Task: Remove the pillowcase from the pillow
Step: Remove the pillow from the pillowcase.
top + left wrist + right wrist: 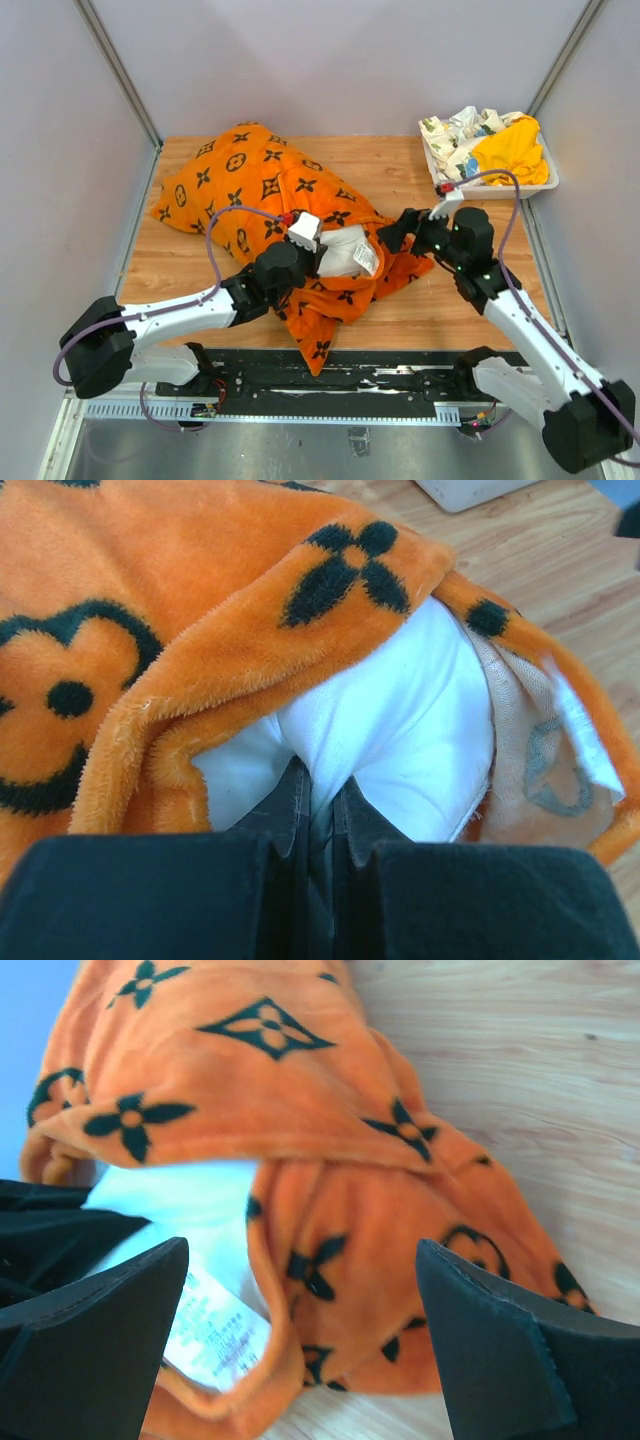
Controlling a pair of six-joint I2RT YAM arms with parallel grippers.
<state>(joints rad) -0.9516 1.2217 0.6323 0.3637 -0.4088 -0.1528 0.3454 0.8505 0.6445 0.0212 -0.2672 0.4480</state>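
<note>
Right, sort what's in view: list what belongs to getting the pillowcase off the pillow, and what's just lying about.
Job in hand: bright orange plush pillowcase with black motifs; plump white pillow showing at its opening; left gripper, shut on the pillow; right gripper, open over the pillowcase.
Lying about: white plastic tray, far right; crumpled yellow cloth and white floral-print cloth in it.

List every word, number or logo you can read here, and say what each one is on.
No text can be quoted.
White tag on the pillow: rows of dark print, too blurred to read.
Pillowcase: only black flower, diamond and circle shapes, no legible letters.
</note>
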